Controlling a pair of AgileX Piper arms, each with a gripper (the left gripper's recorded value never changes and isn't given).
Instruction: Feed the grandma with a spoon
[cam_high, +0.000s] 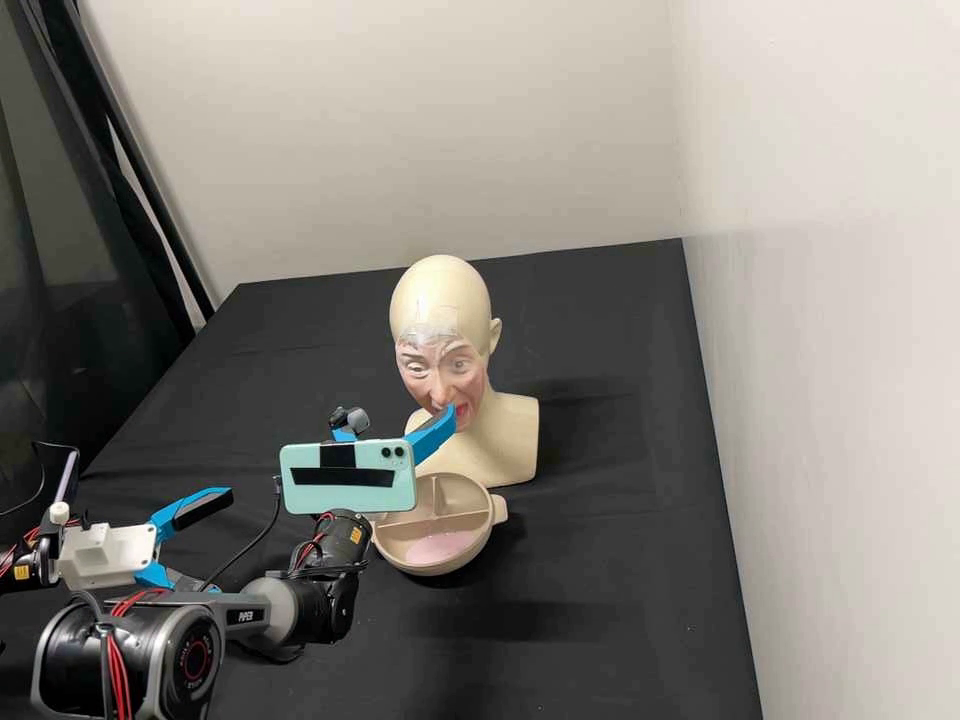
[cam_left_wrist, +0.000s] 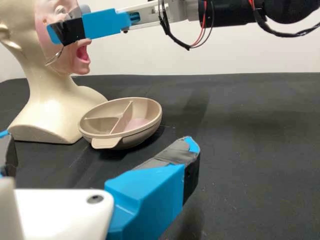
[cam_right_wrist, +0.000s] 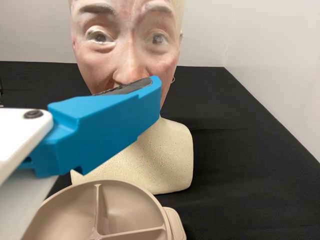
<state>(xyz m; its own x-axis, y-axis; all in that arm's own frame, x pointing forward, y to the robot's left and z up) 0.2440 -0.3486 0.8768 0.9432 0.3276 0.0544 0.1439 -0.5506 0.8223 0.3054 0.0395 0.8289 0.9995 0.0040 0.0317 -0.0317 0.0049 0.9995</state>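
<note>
Right gripper (cam_high: 445, 422) is up at the mouth of the grandma head (cam_high: 445, 330), its blue tip covering the lips in the right wrist view. The teal phone (cam_high: 348, 477) on its wrist blocks the rest from above, so I can't tell how far it's closed or whether it grips anything. Left gripper (cam_high: 192, 538) sits low at the near left of the bench (cam_high: 600, 420), spread wide and holding nothing; the divided bowl (cam_high: 462, 497) is just in front of the bust, with pink food (cam_high: 440, 548) in one compartment.
</note>
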